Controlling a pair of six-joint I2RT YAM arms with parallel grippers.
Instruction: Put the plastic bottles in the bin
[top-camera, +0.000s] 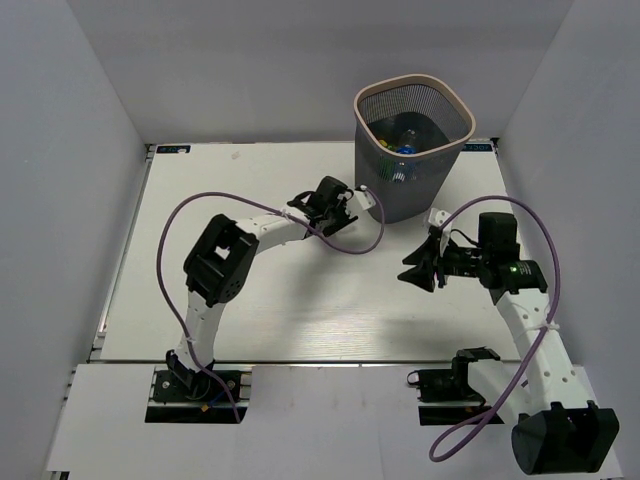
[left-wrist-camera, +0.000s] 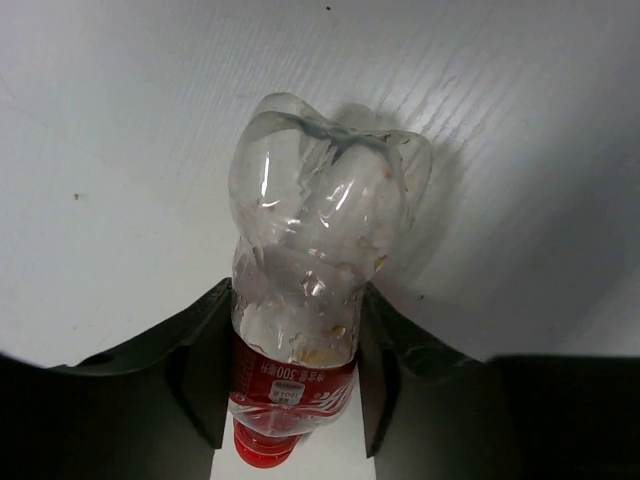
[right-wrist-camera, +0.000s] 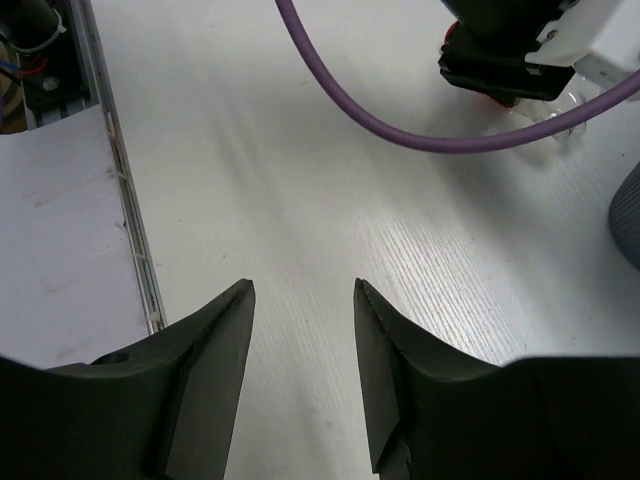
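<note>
Left side: the left arm reaches across the white desk (top-camera: 300, 310) toward the far right. The left gripper (top-camera: 335, 207) sits low, just beside the near-left wall of the bin. In the left wrist view the left gripper (left-wrist-camera: 295, 375) is closed around one bottle (left-wrist-camera: 310, 250), with a finger (left-wrist-camera: 200, 375) pressed against each flank at the label end. This bottle is clear and crumpled, with a red label and a red cap. The cap points back toward the wrist and the base points away. Whether the base touches the desk cannot be told. A purple cable (top-camera: 175, 225) loops from this arm over the desk.

Centre right: the bin (top-camera: 425, 185), dark mesh with a pale rim, stands upright at the far edge of the desk. Inside it lie several bottles (top-camera: 398, 140). Green and blue parts can be made out, and a pale shape shows through the mesh lower down. The number cannot be determined.

Right side: the right gripper (top-camera: 418, 272) hangs over bare desk, near the bin's front and well apart from the left gripper. The right wrist view shows the right gripper (right-wrist-camera: 303, 292) with jaws moderately apart and nothing between them.
</note>
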